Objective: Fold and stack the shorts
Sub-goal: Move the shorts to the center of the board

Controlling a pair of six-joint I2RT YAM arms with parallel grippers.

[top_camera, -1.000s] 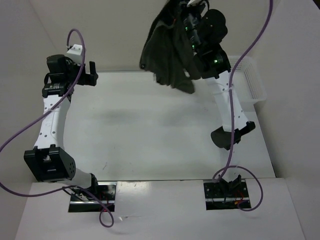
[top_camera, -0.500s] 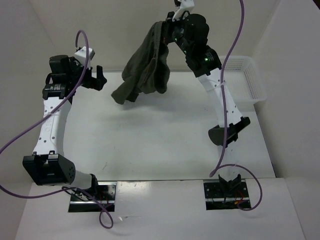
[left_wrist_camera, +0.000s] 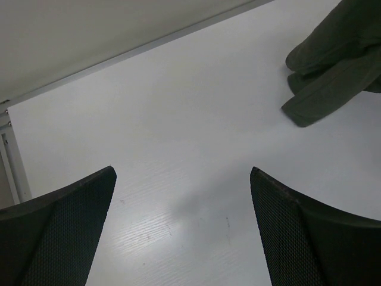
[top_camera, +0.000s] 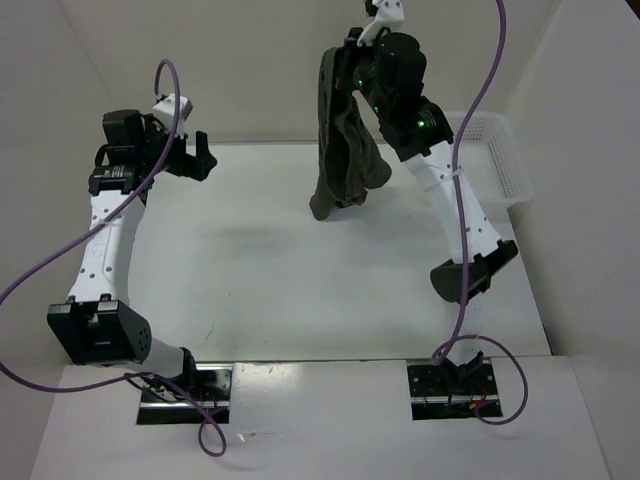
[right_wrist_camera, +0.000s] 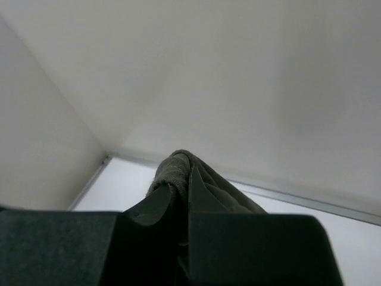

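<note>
The dark olive-green shorts (top_camera: pixel 345 150) hang in a long bunch from my right gripper (top_camera: pixel 350 48), raised high at the back centre of the table. That gripper (right_wrist_camera: pixel 184 182) is shut on a fold of the shorts (right_wrist_camera: pixel 178 167). The cloth's lowest end reaches down to about the table top; whether it touches I cannot tell. My left gripper (top_camera: pixel 190 152) is at the back left, open and empty, facing the cloth. In the left wrist view its fingers (left_wrist_camera: pixel 297 232) stand wide apart and the shorts' lower end (left_wrist_camera: pixel 333 65) shows at the top right.
A white mesh basket (top_camera: pixel 495 165) stands at the back right, behind the right arm. Walls close in the white table (top_camera: pixel 270 280) at the back and both sides. Purple cables loop from both arms.
The right arm swung the hanging shorts out to the left, then back right, and they now hang straighter and narrower. The left gripper shifted slightly right, staying open.
</note>
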